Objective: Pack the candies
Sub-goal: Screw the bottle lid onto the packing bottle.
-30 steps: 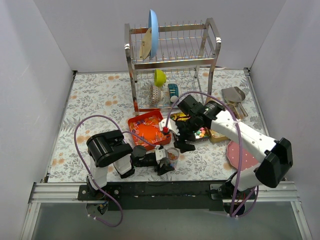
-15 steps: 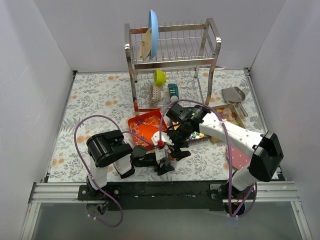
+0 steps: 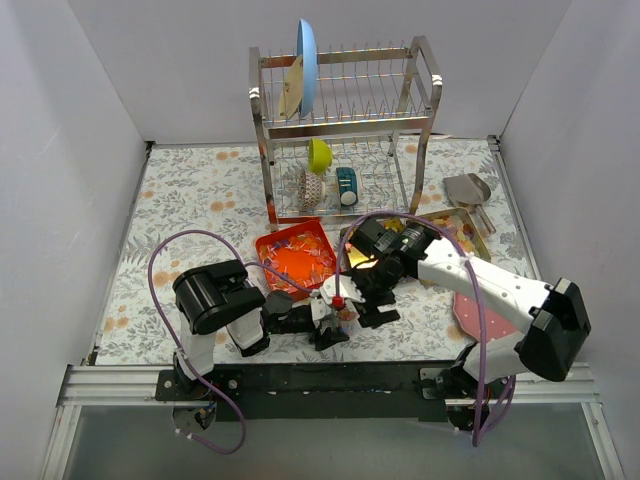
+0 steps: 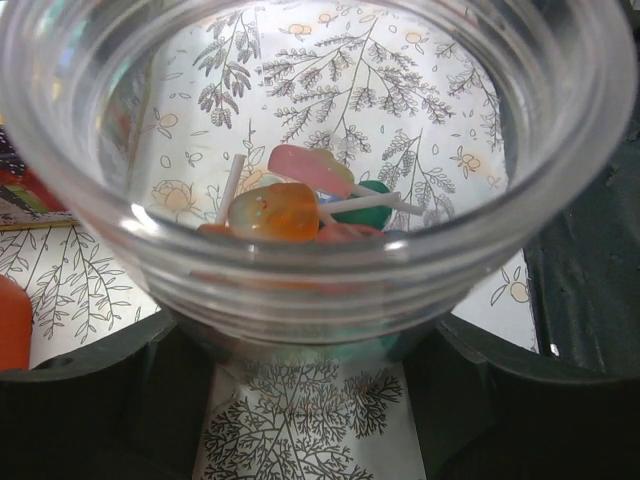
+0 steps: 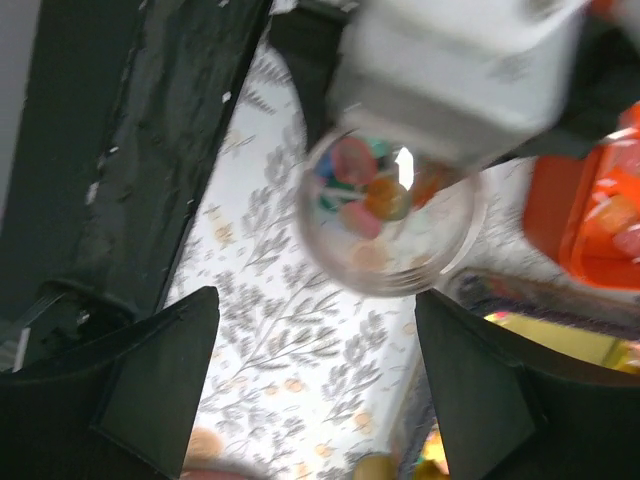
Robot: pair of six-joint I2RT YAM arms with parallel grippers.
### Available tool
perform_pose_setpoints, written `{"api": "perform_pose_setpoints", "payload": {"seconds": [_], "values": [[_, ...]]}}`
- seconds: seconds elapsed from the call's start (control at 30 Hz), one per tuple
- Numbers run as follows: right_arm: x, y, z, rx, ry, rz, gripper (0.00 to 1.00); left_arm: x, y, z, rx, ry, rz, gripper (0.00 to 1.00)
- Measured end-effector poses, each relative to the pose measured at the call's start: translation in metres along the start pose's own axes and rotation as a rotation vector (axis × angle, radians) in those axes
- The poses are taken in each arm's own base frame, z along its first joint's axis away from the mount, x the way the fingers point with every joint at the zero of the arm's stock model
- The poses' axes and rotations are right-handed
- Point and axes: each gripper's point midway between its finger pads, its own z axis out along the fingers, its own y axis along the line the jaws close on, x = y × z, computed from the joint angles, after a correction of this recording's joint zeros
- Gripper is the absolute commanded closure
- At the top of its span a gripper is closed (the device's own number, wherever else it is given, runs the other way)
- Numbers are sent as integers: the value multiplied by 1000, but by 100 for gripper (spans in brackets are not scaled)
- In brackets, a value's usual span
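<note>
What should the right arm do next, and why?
Probably lift the right gripper clear and swing it over to the gold tray to fetch another piece. Its jaws stand wide open with nothing between them, directly above the clear glass. The left gripper clamps that glass, and it holds only a few candies, so there is plenty of room.

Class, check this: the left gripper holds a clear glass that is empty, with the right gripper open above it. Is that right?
Not empty: the left wrist view shows candies lying in the glass. The left gripper does hold it, with the right gripper open above.
</note>
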Motion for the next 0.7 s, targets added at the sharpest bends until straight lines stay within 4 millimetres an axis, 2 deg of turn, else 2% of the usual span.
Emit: {"api": "perform_pose_setpoints", "payload": {"seconds": [0.07,0.17,0.23,0.37,0.5,0.6,0.7], "values": [[8,15,-1,-16,14,15,16,0,1,0,-2,-1,-4,100],[27,48,-1,-62,50,58,14,-1,5,1,-16,-3,-12,100],[32,55,-6,-49,63,85,14,-1,6,0,-21,-3,-15,100],[26,36,-16,45,38,131,14,-1,6,0,-19,-3,-15,100],[5,-4,-21,111,-10,141,14,-1,6,0,-18,-3,-15,100],[-13,-32,-15,117,-57,116,15,-1,6,0,-17,-3,-15,100],[-21,-46,-5,96,-78,86,15,-1,6,0,-16,-4,-15,100]]}}
